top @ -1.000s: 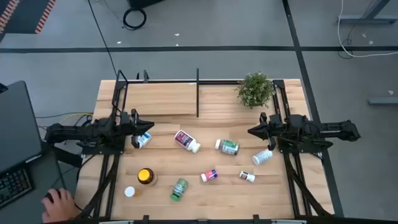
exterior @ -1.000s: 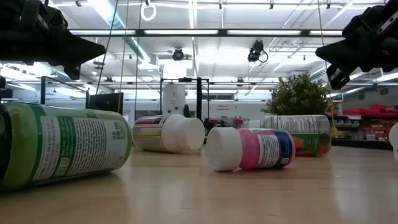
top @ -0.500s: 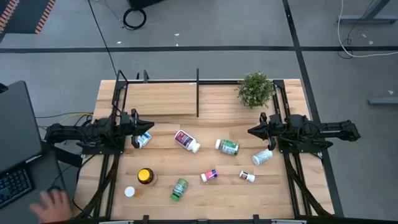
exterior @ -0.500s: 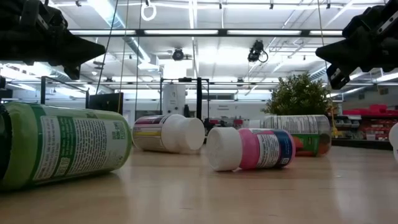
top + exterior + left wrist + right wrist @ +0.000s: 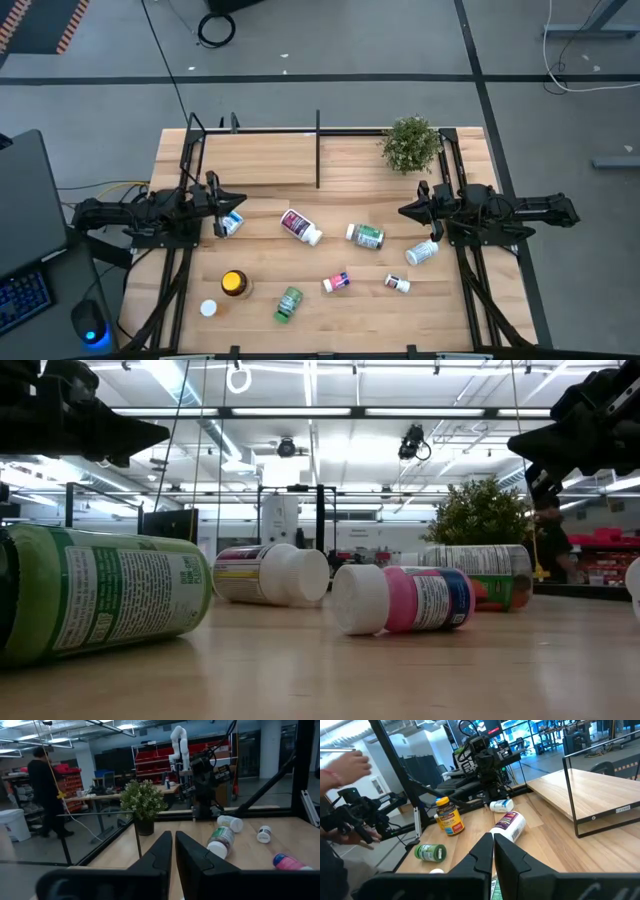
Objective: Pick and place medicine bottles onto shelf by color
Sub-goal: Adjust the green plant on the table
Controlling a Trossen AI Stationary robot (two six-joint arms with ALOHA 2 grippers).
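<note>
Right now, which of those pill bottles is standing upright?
The amber bottle with the yellow cap and the small orange one with the white cap; the others lie on their sides.

Little text is legible: most of the printed labels on the medicine bottles (image 5: 105, 600) are too small and blurred to make out.

Left gripper (image 5: 243, 200) and right gripper (image 5: 402, 211) — both closed — raised.
</note>
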